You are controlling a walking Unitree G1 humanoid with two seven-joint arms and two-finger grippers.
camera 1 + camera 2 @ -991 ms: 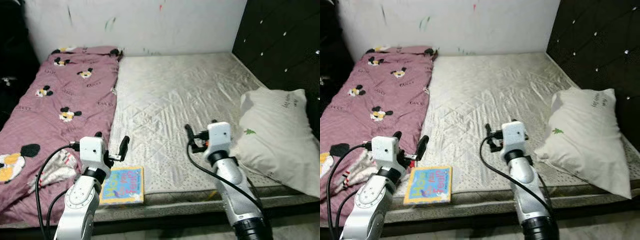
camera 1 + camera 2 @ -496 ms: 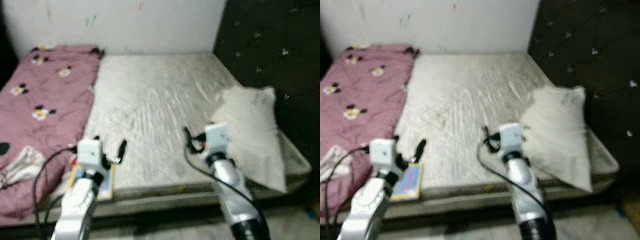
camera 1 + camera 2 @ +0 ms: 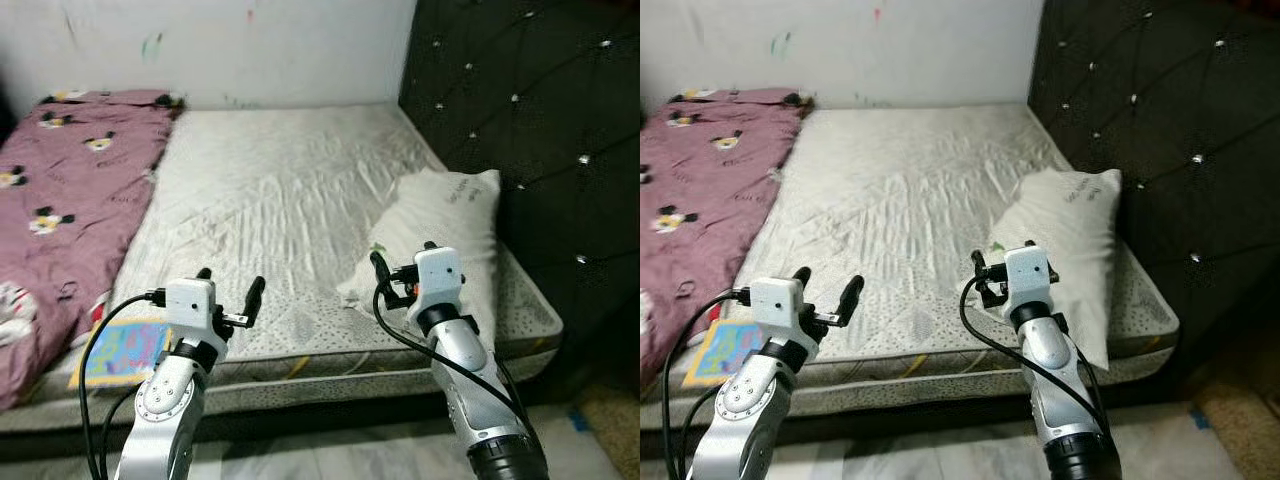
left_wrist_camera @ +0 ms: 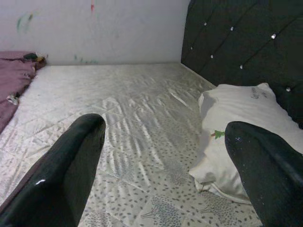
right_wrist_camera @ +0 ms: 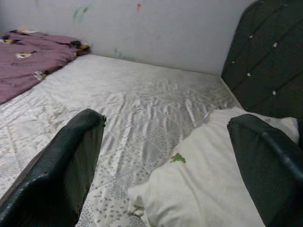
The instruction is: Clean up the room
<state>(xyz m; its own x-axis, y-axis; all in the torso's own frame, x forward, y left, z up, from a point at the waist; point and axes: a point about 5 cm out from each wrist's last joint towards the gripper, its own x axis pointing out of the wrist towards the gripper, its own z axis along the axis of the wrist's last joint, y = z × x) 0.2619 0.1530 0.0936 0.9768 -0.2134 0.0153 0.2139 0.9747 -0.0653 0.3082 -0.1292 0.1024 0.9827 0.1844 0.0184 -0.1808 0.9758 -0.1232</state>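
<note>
A bare quilted mattress (image 3: 280, 190) lies before me. A white pillow (image 3: 445, 225) rests on its right side by the headboard, and it is also seen past the fingers in the right wrist view as the pillow (image 5: 213, 189). A crumpled pink blanket (image 3: 60, 170) with cartoon mouse prints covers the left side. A colourful book (image 3: 120, 350) lies flat at the near left edge. My left gripper (image 3: 230, 285) hovers open over the near edge, right of the book. My right gripper (image 3: 403, 258) is open just in front of the pillow's near corner. Both hold nothing.
A dark tufted headboard (image 3: 530, 120) rises along the right side of the bed. A white wall (image 3: 230, 50) with paint marks closes the far side. Pale floor (image 3: 330, 460) runs along the bed's near edge, with a bit of rug (image 3: 610, 430) at the right.
The camera has swung to the right, so the whole scene has slid left and more headboard shows. Both arms keep the same raised pose with open fingers.
</note>
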